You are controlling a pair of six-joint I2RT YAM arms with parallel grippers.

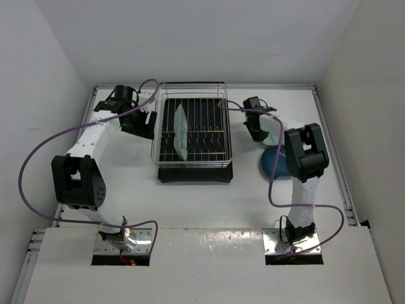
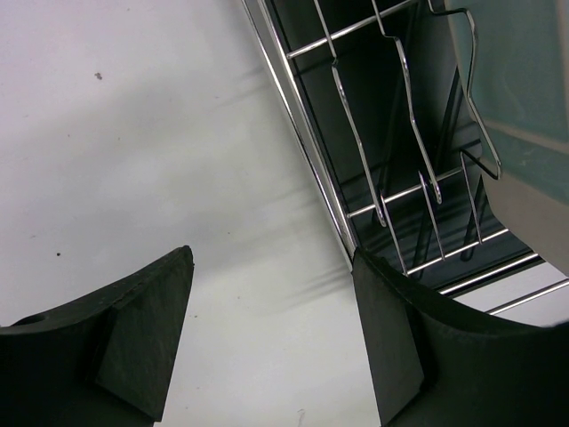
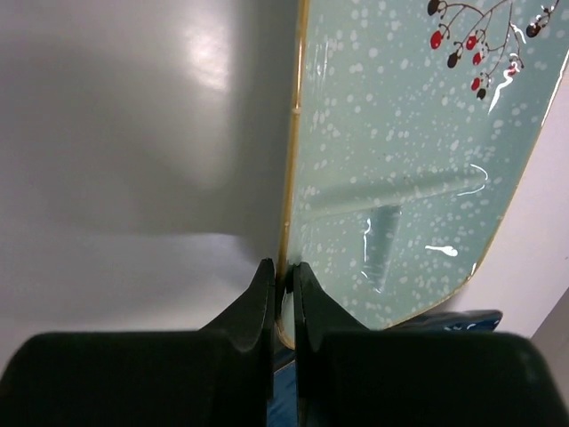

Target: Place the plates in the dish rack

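The dish rack [image 1: 192, 166] is set mid-table toward the far side. Bare table [image 1: 209, 202] is seen in front of it and in a narrow strip on either side. One mint-green plate [image 1: 180, 132] is stood on edge in the rack's left part. The left gripper [image 2: 271, 267] is held released, jaws wide apart, just outside the rack's left rim, nothing between them. The right gripper [image 3: 283, 271] is clenched on the gold-trimmed edge of a second mint-green plate [image 3: 400, 160], right of the rack and apart from it. A dark blue plate [image 1: 272, 166] is seen just beneath, partly hidden.
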